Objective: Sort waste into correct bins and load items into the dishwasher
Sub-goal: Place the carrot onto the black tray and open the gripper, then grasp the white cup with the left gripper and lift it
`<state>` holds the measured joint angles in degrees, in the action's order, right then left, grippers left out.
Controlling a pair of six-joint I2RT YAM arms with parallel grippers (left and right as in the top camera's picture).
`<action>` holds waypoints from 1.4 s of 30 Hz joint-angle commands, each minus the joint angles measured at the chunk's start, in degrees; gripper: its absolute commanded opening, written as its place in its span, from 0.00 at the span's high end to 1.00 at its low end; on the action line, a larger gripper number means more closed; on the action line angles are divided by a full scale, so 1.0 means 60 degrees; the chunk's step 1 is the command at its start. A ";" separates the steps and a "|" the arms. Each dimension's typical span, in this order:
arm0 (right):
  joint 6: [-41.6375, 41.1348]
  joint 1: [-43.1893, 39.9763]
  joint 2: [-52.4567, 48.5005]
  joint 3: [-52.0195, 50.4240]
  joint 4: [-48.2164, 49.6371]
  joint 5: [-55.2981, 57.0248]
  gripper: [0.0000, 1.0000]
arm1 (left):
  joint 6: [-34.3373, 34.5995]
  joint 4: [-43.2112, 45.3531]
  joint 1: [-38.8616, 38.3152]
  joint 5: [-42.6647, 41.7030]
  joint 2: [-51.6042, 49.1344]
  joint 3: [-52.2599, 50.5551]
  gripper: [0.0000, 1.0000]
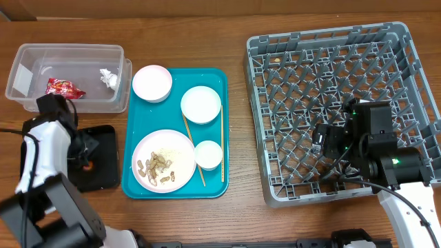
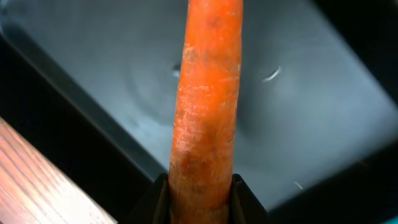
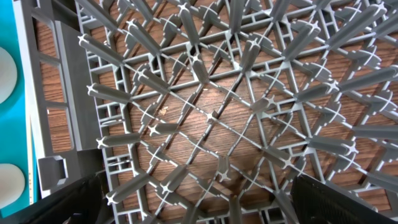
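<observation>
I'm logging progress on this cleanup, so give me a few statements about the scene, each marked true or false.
1. The left tool grips the carrot above the black tray. True.
2. The red wrapper lies on the teal tray. False: it is in the clear tub.
3. The dish rack holds a bowl. False: it holds no dishes; the bowls sit on the teal tray.
4. Peanut shells lie on the plate. True.
5. The right tool is open over the dish rack. True.
</observation>
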<state>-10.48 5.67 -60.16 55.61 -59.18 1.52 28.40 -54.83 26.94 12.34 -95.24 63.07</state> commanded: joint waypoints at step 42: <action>0.0004 0.0535 -0.1137 0.0233 0.0780 -0.2765 0.00 | -0.2947 -0.0386 -0.7632 -0.4484 -0.0015 0.1319 0.29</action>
<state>-10.48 8.71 -67.24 55.61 -54.72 -15.99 11.16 -56.66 -16.53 -15.81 -92.92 70.50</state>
